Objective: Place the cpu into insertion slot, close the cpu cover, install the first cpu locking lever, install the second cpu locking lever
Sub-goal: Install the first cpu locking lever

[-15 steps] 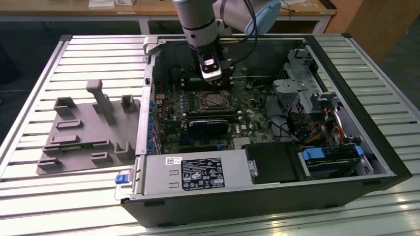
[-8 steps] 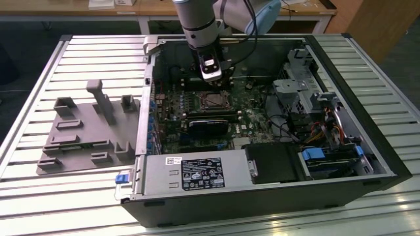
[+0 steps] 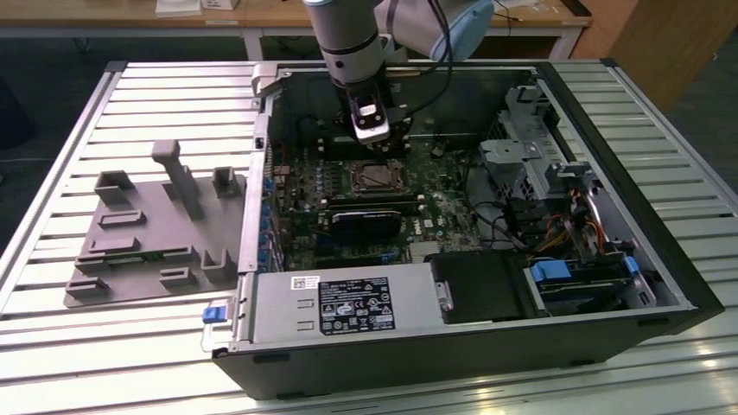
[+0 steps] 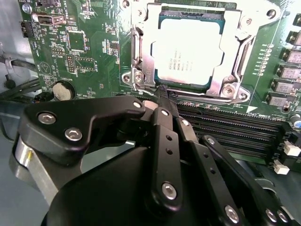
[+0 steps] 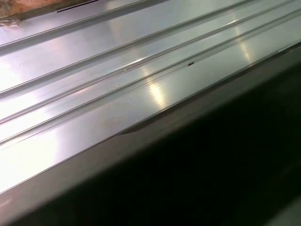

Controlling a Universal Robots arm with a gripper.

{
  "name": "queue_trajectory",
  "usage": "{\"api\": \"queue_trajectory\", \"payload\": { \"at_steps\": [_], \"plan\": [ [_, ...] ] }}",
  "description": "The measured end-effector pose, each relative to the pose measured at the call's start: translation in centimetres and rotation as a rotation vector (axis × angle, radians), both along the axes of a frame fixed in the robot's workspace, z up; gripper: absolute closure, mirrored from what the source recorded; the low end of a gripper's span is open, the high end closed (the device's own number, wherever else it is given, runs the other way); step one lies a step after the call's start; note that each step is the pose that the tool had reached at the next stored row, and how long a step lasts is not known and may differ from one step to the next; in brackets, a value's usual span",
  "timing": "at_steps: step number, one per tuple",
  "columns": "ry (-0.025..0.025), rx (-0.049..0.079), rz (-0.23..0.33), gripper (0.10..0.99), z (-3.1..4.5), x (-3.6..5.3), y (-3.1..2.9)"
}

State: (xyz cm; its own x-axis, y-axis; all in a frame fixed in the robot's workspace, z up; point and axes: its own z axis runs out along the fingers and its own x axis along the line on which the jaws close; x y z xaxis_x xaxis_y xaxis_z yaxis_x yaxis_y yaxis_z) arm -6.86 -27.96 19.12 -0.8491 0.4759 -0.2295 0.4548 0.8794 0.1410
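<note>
- Already the cpu lies flat in the insertion slot on the green circuit board, upper centre of the second wrist view; its silvery top faces up and sits square to the socket.
- Around it the cpu cover looks lowered: the silver frame lies against the chip's edges with the cut-out centre showing the metal top. So, as I judge it, the first two steps are done.
- Whether either locking lever is latched I cannot say for certain; thin metal bars run along the frame's sides, but their hooked ends are not clear enough to read.
- Just below the socket in the second wrist view, the gripper points its tip at the frame's lower edge, very near or touching it.
- Its black fingers are pressed together with no gap between them and nothing held, which suits pushing a lever rather than carrying a part.
- In the exterior view the gripper hangs just above the socket, upper centre of the open computer case.
- The case rests on the ribbed metal table, with a grey plastic fixture at the exterior view's left, well apart from the work.
</note>
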Motion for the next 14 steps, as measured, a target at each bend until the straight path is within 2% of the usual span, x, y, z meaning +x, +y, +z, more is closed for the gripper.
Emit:
{"api": "queue_trajectory", "payload": {
  "at_steps": [8, 14],
  "plan": [
    [0.0001, 0.001, 0.0, 0.984, 0.52, 0.0, 0.0],
    [0.0, 0.001, 0.0, 0.984, 1.52, 0.0, 0.0]
  ]
}}
